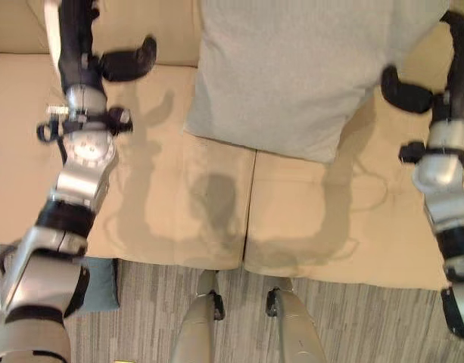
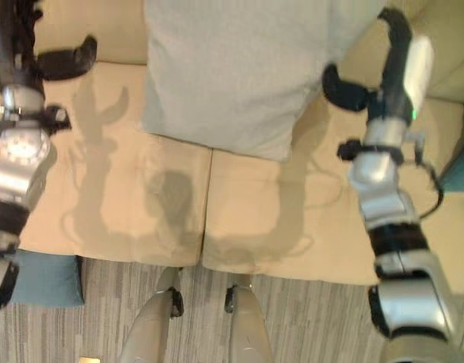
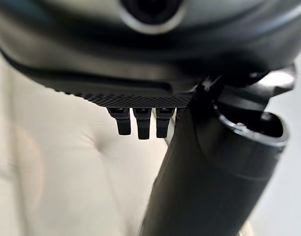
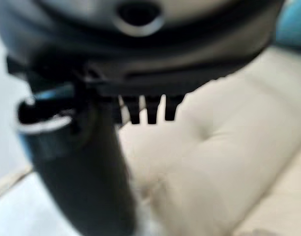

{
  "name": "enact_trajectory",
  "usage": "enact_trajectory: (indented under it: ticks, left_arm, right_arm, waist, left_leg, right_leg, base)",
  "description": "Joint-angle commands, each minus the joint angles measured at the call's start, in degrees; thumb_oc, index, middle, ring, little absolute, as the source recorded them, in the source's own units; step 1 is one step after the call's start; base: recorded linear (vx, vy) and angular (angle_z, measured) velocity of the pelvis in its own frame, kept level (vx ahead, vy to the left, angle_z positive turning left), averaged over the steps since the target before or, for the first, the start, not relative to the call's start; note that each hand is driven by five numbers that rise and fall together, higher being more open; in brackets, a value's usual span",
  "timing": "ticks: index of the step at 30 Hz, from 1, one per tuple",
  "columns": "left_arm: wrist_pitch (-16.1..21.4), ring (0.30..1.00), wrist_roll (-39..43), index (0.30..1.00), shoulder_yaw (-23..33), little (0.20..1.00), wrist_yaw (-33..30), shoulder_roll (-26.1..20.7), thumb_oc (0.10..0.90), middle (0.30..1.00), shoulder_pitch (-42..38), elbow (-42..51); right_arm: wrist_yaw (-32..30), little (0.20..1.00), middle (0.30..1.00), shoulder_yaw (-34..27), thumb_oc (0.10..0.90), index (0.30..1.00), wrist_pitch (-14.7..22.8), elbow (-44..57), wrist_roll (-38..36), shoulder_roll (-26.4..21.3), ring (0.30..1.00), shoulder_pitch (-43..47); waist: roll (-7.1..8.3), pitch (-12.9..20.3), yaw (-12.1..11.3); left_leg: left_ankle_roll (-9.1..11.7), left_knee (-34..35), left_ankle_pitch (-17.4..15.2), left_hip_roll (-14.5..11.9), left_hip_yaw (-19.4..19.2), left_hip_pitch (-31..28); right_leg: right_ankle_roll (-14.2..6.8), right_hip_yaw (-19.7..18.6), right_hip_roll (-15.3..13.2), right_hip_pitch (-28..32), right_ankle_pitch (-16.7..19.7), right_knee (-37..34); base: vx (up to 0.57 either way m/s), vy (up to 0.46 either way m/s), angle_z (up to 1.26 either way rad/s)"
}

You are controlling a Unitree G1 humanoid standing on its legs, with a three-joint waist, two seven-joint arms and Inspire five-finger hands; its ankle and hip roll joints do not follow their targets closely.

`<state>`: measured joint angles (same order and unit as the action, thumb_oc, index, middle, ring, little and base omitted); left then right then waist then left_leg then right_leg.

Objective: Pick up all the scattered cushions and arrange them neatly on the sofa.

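A large light grey cushion (image 1: 292,68) rests on the beige sofa seat (image 1: 179,204), leaning toward the backrest. My left hand (image 1: 76,30) is held over the seat to the cushion's left, clearly apart from it, fingers straight and thumb (image 1: 129,64) spread out. My right hand (image 2: 394,60) hovers at the cushion's right edge, thumb (image 2: 345,87) close to its side, fingers straight and holding nothing. In the wrist views the left hand (image 3: 214,172) and the right hand (image 4: 81,167) both show empty, with sofa fabric beyond them.
A teal cushion (image 2: 46,278) lies on the striped grey floor at the sofa's front left corner. Another teal cushion (image 2: 460,178) peeks in at the far right on the sofa. The seam between the two seat pads (image 1: 250,204) runs down the middle.
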<state>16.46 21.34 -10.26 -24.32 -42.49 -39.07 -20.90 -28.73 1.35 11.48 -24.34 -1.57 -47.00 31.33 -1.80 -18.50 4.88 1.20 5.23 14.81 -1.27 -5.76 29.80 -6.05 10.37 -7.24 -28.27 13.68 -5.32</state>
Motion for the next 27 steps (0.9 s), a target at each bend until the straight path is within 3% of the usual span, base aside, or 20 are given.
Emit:
enact_trajectory:
  ticks: [1, 3, 4, 11, 16, 27]
  left_arm:
    - [4.9, 0.9, -4.9, 0.9, -1.9, 0.9, 2.5, 4.2, 0.8, 0.9, 0.7, 1.1]
    - [4.7, 0.9, -5.5, 0.9, 1.5, 0.9, 5.0, 7.7, 0.8, 0.9, 10.1, 4.3]
    - [4.6, 0.9, -5.5, 0.9, 1.5, 0.9, 5.1, 7.7, 0.8, 0.9, 10.3, 4.4]
    - [3.4, 0.9, -5.5, 0.9, 7.3, 0.9, 11.0, 15.6, 0.8, 0.9, 32.0, 9.5]
    - [1.7, 0.9, -5.8, 0.9, 8.6, 0.9, 14.8, 19.5, 0.8, 0.9, 44.3, 3.6]
    - [0.8, 0.9, -14.1, 0.9, 4.0, 0.9, 18.1, 20.1, 0.8, 0.9, 51.5, -11.8]
  right_arm:
    - [1.7, 0.9, 0.9, -0.3, 0.8, 0.9, 2.9, 0.3, 0.7, 1.2, 0.9, -2.1]
    - [4.1, 0.9, 0.9, -3.1, 0.8, 0.9, 2.8, 2.3, 2.6, 4.0, 0.9, -10.6]
    - [4.1, 0.9, 0.9, -3.1, 0.8, 0.9, 2.8, 2.5, 2.7, 4.0, 0.9, -10.8]
    - [8.8, 0.9, 0.9, -6.2, 0.8, 0.9, 2.1, 6.1, 6.9, 11.1, 0.9, -27.0]
    - [12.6, 0.9, 0.9, -4.2, 0.8, 0.9, 1.9, 5.4, 10.2, 16.2, 0.9, -36.0]
    - [17.7, 0.9, 0.9, 6.6, 0.8, 0.9, 3.4, -5.0, 12.3, 19.8, 0.9, -39.7]
  waist:
    - [1.63, 12.6, -0.2]
    - [2.39, 13.1, -0.5]
    - [2.4, 13.1, -0.5]
    - [3.74, 14.1, -1.7]
    - [3.95, 14.9, -3.1]
    - [4.78, 16.1, -5.6]
  left_leg:
    - [4.1, -0.2, -9.1, -1.1, -1.2, -3.2]
    - [4.2, -0.2, -9.6, -1.5, -1.2, -5.7]
    - [4.2, -0.2, -9.6, -1.5, -1.2, -5.8]
    - [3.6, -0.2, -10.6, -2.0, -1.3, -13.1]
    - [2.9, -0.2, -12.2, -2.0, -1.2, -19.9]
    - [2.1, -0.2, -14.6, -1.0, -1.1, -27.8]
  right_leg:
    - [-3.8, 0.9, 0.1, -0.1, -5.4, 0.3]
    - [-3.7, 1.5, 0.1, 2.8, -6.1, 0.3]
    - [-3.7, 1.6, 0.1, 3.0, -6.2, 0.3]
    - [-3.4, 2.7, 0.3, 10.7, -8.0, 0.3]
    - [-3.0, 3.7, 0.7, 17.4, -9.7, 0.3]
    - [-3.0, 5.0, 0.4, 25.3, -11.2, 0.3]
  base:
    - [0.05, -0.025, -0.01]
    - [0.04, -0.04, -0.01]
    - [0.05, -0.035, 0.01]
    - [0.05, -0.009, -0.01]
    - [0.05, 0.011, 0.02]
    - [0.04, 0.044, 0.07]
